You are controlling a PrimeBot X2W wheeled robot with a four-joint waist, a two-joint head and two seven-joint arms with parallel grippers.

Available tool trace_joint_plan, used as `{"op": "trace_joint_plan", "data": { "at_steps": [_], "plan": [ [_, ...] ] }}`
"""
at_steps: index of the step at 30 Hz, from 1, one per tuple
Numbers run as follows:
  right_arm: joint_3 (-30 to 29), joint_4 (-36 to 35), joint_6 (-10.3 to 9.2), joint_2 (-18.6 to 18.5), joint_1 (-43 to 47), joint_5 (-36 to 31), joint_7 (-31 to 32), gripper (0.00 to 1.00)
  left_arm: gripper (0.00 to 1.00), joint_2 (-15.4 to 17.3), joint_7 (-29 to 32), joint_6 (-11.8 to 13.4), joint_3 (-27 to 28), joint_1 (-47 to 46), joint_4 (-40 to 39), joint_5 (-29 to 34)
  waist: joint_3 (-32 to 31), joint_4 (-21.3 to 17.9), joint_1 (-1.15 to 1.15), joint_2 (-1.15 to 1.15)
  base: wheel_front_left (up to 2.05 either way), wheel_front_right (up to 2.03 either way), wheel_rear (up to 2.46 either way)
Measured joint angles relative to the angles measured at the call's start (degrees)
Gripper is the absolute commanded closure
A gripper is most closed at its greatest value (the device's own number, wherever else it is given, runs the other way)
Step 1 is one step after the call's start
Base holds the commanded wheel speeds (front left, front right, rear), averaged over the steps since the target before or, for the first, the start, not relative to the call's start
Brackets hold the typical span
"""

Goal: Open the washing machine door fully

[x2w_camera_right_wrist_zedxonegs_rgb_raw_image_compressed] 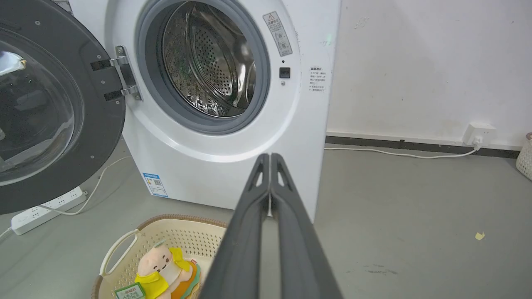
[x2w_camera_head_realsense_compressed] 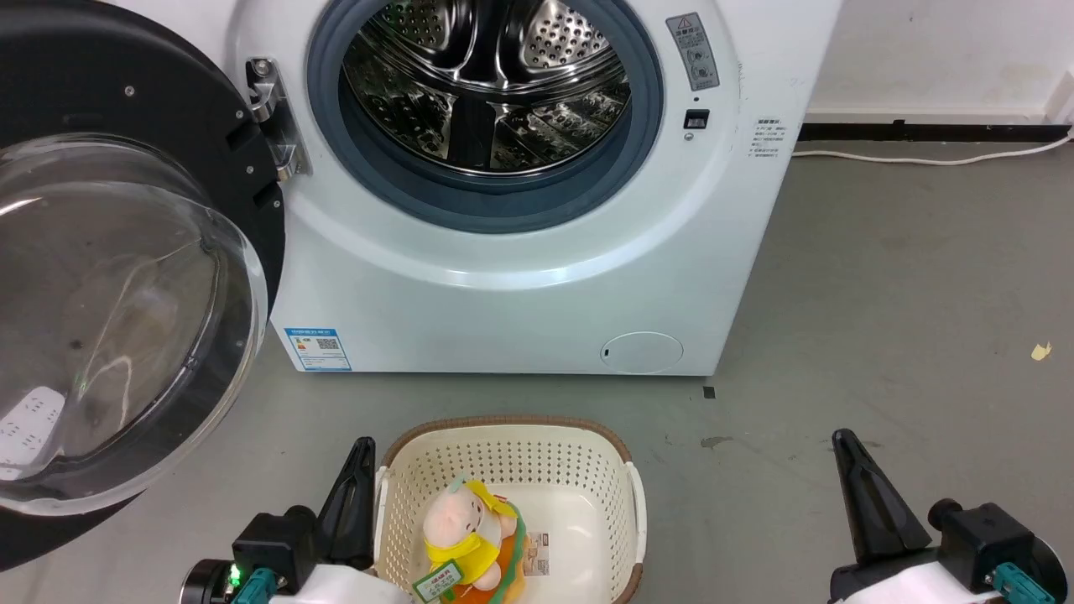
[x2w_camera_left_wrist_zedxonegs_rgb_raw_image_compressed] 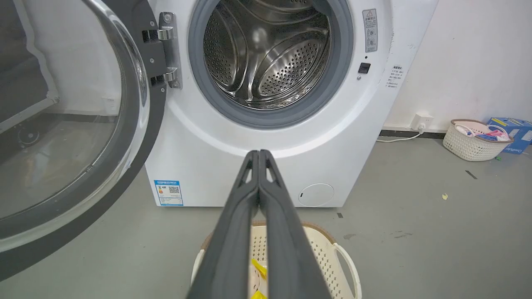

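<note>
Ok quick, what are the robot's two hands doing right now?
Left hand: closed, holding nothing.
Right hand: closed, holding nothing.

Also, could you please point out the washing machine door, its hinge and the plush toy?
washing machine door (x2w_camera_head_realsense_compressed: 126, 319), head view, glass bowl.
hinge (x2w_camera_head_realsense_compressed: 277, 126), head view, metal bracket.
plush toy (x2w_camera_head_realsense_compressed: 454, 520), head view, its head.

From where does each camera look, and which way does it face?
Head view: from the head, down at washer, open door and basket; left end effector and right end effector at bottom corners.
Left wrist view: along the shut left end effector, at the washer's front.
Right wrist view: along the shut right end effector, at the washer's right edge.
Head and right wrist views share the toy in the basket.
</note>
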Motion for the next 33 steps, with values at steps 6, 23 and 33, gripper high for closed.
{"op": "trace_joint_plan", "data": {
  "at_steps": [6, 23, 33],
  "plan": [
    [-0.01, -0.12, 0.00, 0.00, -0.04, -0.03, 0.87, 1.00, 1.00, 0.00, 0.70, 0.16, 0.21, -0.01, -0.24, 0.58, -0.10, 0.00, 0.00, 0.00, 0.00, 0.00, 0.00],
    [-0.02, -0.64, 0.00, 0.00, -0.28, -1.02, 2.97, 1.00, 1.00, 0.00, 3.05, 0.44, 1.27, -0.04, -1.26, 2.09, -0.41, 0.00, 0.00, 0.00, 0.00, 0.00, 0.00],
    [-0.01, -0.80, 0.00, 0.00, -0.36, -1.53, 4.30, 1.00, 1.00, 0.00, 4.25, 0.69, 1.71, -0.06, -1.86, 2.93, -0.57, 0.00, 0.00, 0.00, 0.00, 0.00, 0.00]
  ]
}}
